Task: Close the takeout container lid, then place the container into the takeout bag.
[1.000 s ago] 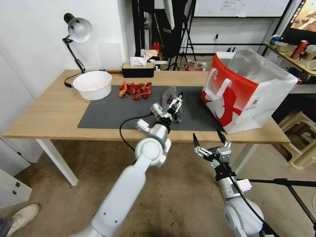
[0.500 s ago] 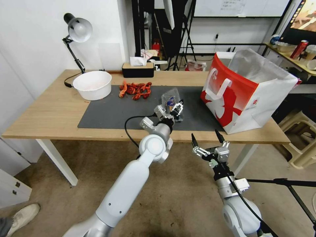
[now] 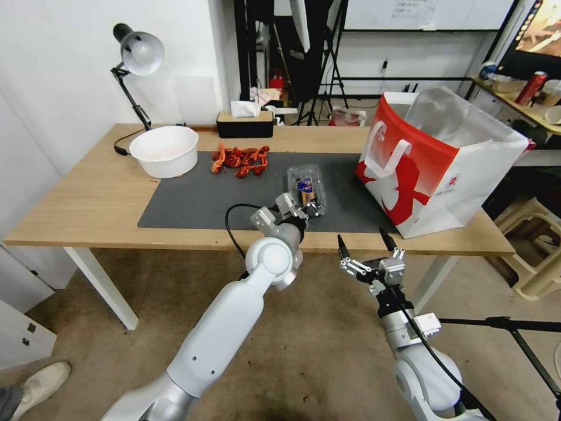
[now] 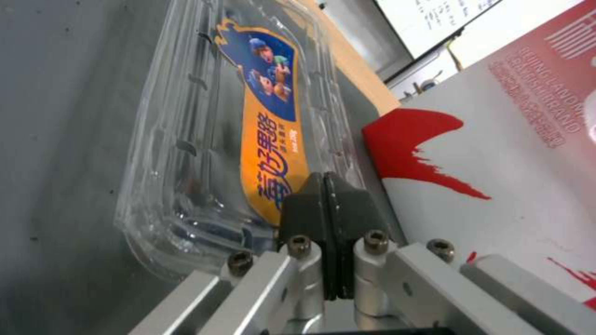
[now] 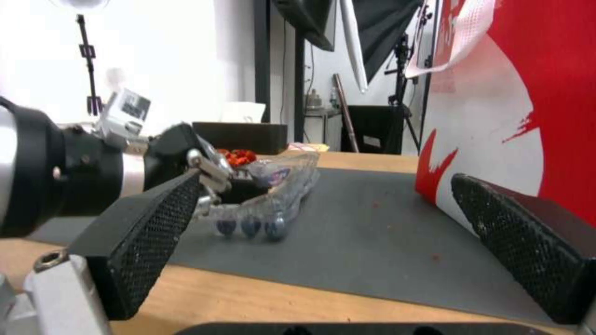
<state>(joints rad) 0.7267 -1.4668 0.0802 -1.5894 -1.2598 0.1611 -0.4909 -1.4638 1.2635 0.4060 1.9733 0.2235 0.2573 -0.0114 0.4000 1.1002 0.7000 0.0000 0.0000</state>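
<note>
The small clear plastic clamshell container of dark berries (image 3: 307, 186) is lying on the dark grey mat (image 3: 193, 202) on the wooden counter (image 3: 87, 204), its long axis running away from the robot. Its clear hinged lid with the orange-and-blue sticker (image 4: 273, 139) is lowered over the tray. The left gripper (image 3: 310, 207) is sitting at the container's near end, jaws clenched together with the pads pressed on the lid's near edge. The large red-and-white paper bag (image 3: 432, 169) is standing open just to the container's right, nearer the right gripper (image 3: 363, 244), which is hovering above counter height near the front edge with jaws spread and holding nothing. The closed pads are shown plainly in the left wrist view; the right wrist view is showing the berries (image 5: 251, 226) and the lid from the side, seemingly not fully seated.
</note>
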